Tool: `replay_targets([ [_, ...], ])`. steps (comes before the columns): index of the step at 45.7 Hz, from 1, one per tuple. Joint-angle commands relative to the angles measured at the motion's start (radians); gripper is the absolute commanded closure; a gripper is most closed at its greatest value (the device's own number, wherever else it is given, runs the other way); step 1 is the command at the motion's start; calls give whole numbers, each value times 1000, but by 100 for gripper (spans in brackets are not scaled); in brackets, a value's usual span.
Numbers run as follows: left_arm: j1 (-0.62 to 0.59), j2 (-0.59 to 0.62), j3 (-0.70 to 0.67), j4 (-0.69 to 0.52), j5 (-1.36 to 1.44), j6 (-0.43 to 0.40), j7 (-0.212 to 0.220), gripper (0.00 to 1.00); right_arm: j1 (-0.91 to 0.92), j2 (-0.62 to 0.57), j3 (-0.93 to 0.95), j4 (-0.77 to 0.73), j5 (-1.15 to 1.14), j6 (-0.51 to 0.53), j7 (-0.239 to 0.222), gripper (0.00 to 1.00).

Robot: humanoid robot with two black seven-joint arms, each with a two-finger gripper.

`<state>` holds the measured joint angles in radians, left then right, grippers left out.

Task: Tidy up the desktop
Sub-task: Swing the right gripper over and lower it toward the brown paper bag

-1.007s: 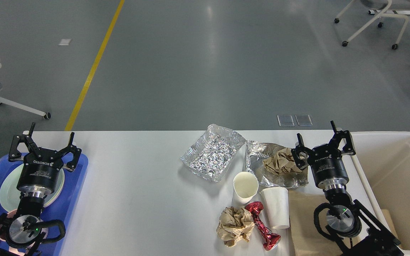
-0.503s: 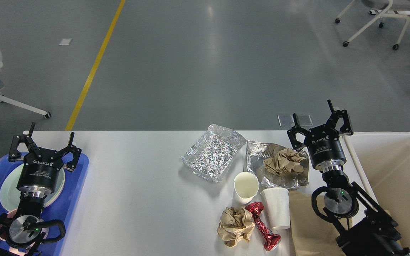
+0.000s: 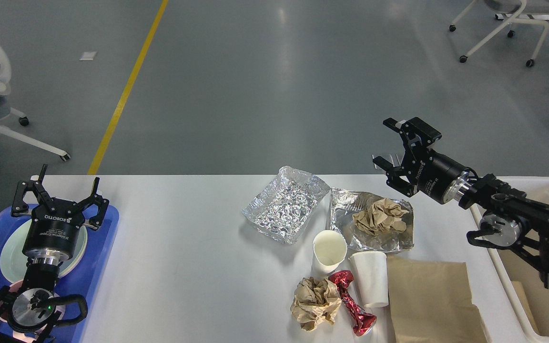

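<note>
Item: desktop (image 3: 184,267), white, spanning the lower frame, blue tray (image 3: 107,238) at its left end, cream bin (image 3: 541,190) at its right.

Litter, right of centre: 2 foil trays, one (image 3: 284,205) empty, the other (image 3: 346,224) carrying a crumpled brown paper ball (image 3: 380,216); 2 white paper cups, one (image 3: 329,252) mouth up, one (image 3: 371,278) on its side; a second paper ball (image 3: 315,297) touching a red foil wrapper (image 3: 352,302); a flat brown bag (image 3: 429,300).

Left gripper (image 3: 56,190): fingers spread, empty, above the plate (image 3: 10,247) in the tray.

Right gripper (image 3: 396,145): turned sideways, fingers apart, empty, hovering beyond the table's far edge.

Risk, judged: thin foil could buckle under a pinch and spill its paper ball; a low sweep could topple the upright cup
</note>
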<state>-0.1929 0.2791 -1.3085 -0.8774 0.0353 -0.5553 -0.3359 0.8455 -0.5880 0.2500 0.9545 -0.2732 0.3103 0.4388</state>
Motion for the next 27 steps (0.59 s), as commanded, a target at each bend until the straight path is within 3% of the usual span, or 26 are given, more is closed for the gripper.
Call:
replay_targets([
  [1,0,0,0,0,0,0,0,4,249,-39,-389,3,0,1,0,0],
  [10,0,0,0,0,0,0,0,4,590,16,-900,42,3,26,0,0],
  [18,0,0,0,0,0,0,0,4,854,151,-1204,92,71,268,-6,0],
  [22,0,0,0,0,0,0,0,4,970,224,-1298,160,106,305,-26,0],
  [24,0,0,0,0,0,0,0,4,1023,246,-1319,199,115,303,-69,0],
  [27,0,0,0,0,0,0,0,4,1096,258,-1341,257,138,303,-202,0],
])
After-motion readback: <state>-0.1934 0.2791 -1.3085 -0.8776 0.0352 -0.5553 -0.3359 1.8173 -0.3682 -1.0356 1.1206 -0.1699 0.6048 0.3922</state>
